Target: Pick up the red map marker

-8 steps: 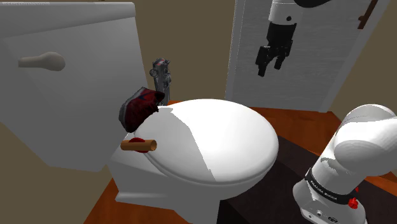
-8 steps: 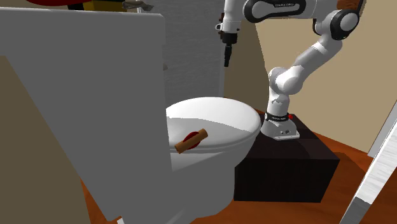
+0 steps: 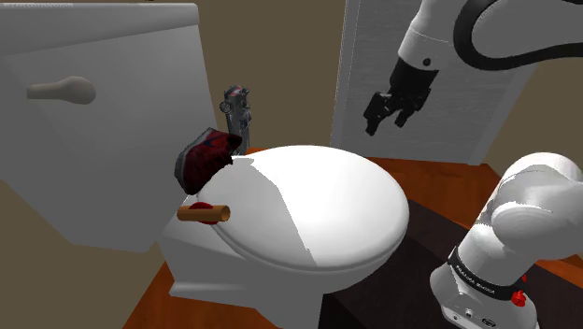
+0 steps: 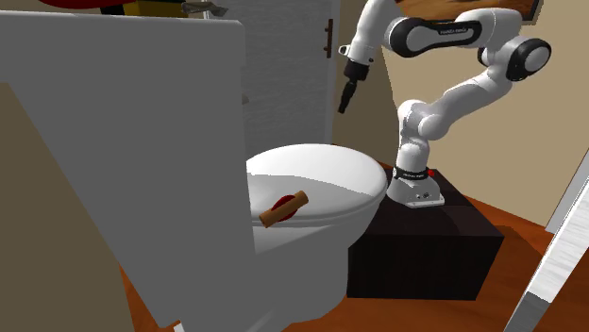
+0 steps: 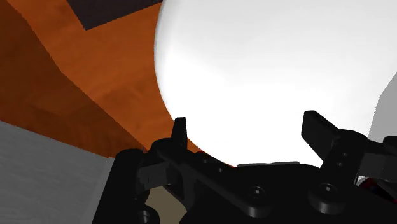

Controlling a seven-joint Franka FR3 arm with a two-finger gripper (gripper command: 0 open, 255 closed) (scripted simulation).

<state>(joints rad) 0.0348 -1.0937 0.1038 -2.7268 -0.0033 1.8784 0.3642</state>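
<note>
1. Black band (image 3: 477, 278) round the foot of the arm (image 3: 523, 201): white lettering, too small to read.
2. Same band in the second exterior view: white marks, illegible.
3. Upper link (image 4: 439, 31) of the arm: a line of small white lettering, illegible.
4. Nothing legible anywhere.

Red map marker (image 3: 198, 204) lies partly hidden behind a brown cylinder (image 3: 206, 214); toilet cistern (image 3: 103, 150) cut off by the shoulder view's left edge; dark red object (image 3: 201, 157) nearby too indistinct to name.
</note>
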